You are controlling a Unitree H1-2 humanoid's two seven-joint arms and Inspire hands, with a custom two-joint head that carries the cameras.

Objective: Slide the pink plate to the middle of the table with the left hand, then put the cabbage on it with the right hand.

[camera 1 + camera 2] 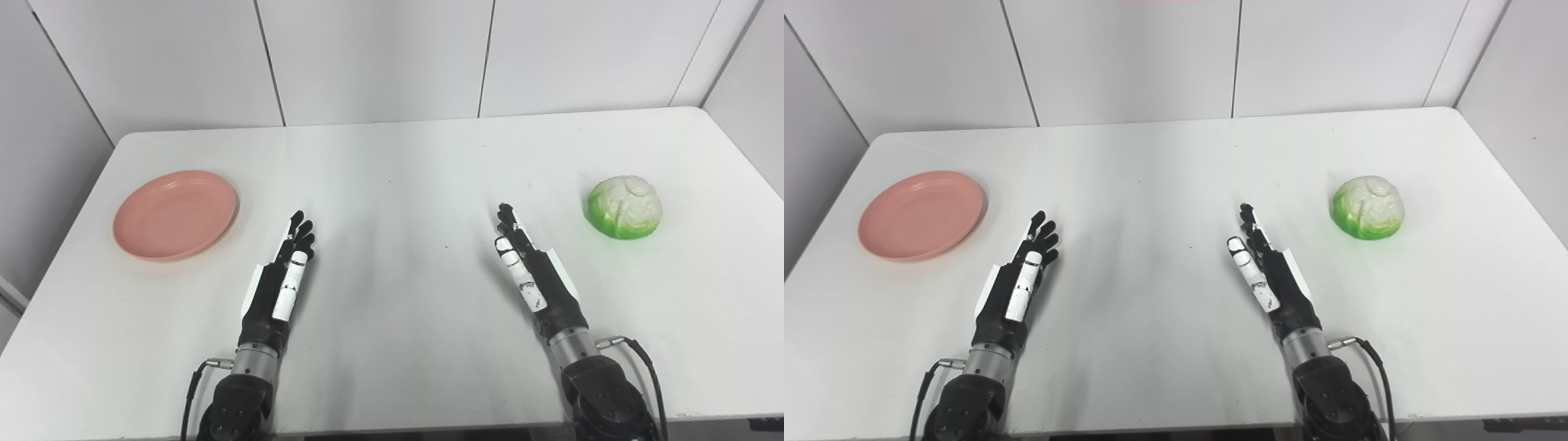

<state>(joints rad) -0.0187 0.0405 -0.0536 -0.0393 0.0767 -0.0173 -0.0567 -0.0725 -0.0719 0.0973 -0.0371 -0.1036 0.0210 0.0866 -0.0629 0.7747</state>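
You are viewing a white table [392,184] backed by white wall panels [380,55]. The pink plate [176,214] is sitting at the far left, the cabbage [624,207] at the far right. The left hand [283,275] and right hand [531,272] are resting near you, fingers extended and holding nothing; nothing is lying between either hand and its target. Both views are showing the same content.

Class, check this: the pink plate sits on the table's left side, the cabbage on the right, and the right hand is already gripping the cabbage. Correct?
Not quite. The right hand is open, apart from the cabbage, as the left eye view shows. The pink plate is indeed left.
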